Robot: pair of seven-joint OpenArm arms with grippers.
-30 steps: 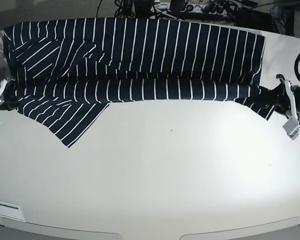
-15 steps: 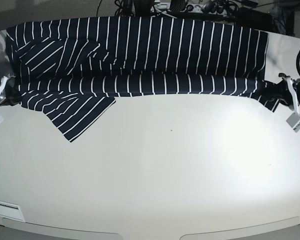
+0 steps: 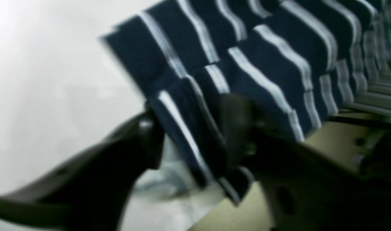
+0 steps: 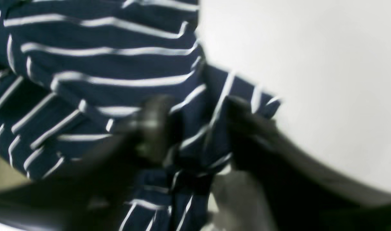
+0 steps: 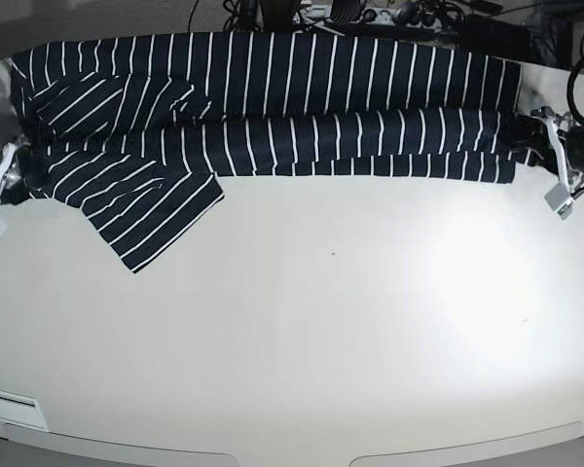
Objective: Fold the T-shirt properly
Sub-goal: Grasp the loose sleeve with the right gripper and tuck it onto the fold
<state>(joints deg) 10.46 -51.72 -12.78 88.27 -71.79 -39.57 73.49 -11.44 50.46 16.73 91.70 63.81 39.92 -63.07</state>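
Striped T-shirt (image 5: 273,107) laid lengthwise along the far edge of the white table (image 5: 321,321), its near long edge doubled over toward the back, one sleeve (image 5: 141,219) trailing forward at the view's left. Left gripper (image 3: 192,134) is opening at the hem corner at the shirt's end on the view's right; right gripper (image 4: 195,128) is opening around bunched cloth at the opposite end (both wrist views are motion-blurred). To complete this fold well, both arms should probably travel together, keeping the carried edge taut and parallel to the far edge, and release only once the fold lies flat; the loose sleeve likely needs tucking afterwards.
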